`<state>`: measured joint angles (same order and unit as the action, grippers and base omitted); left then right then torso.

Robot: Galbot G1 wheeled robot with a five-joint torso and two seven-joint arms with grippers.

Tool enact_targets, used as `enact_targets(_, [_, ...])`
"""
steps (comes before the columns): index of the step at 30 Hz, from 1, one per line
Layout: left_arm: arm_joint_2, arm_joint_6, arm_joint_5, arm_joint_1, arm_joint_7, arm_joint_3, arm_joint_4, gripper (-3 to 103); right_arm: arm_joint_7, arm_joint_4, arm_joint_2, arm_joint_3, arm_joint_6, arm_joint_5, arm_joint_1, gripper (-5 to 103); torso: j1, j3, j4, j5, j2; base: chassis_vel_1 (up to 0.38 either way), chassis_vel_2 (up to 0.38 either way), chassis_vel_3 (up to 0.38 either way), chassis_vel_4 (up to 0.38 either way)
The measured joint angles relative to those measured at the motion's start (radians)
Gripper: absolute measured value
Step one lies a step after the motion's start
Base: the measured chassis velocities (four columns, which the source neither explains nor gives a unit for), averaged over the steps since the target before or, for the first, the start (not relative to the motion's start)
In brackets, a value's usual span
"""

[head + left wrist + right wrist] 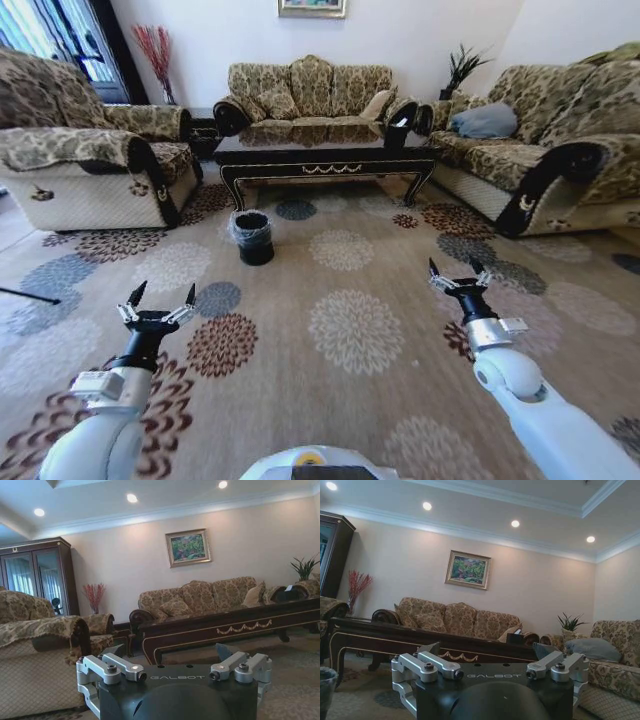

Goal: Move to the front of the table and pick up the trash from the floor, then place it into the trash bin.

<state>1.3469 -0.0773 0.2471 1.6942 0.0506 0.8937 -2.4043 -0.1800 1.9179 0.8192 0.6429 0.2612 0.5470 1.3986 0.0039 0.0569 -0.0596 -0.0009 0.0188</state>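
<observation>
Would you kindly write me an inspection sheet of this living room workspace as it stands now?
Surface: patterned floral carpet, open between the robot and the table.
Job's things: dark wooden table ahead among the sofas; black lined trash bin on the carpet in front of its left end; trash not made out on the floor.
Clutter: small black box on the table's right end.
Grippers: left claw open, held well above the carpet; right claw open, likewise; both empty.
Cables: nothing seen.
Surroundings: three patterned sofas, grey cushion, framed painting, glass cabinet, potted plant.
</observation>
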Motion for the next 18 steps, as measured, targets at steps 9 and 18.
enact_targets(9, [0.007, 0.004, -0.01, 0.0, 0.0, -0.005, -0.001, 100, 0.024, -0.009, 0.007, 0.002, 0.043, -0.008, 0.006, 100, 0.0, -0.001, 0.0, 0.0007, 0.0, 0.333, -0.357, -0.328, 0.337])
enact_targets(18, [0.013, 0.009, -0.022, 0.007, 0.001, -0.012, -0.005, 100, 0.033, -0.01, 0.014, 0.009, 0.059, -0.016, 0.01, 100, 0.001, 0.001, 0.0003, 0.0009, 0.0, 0.03, -0.039, -0.056, 0.04])
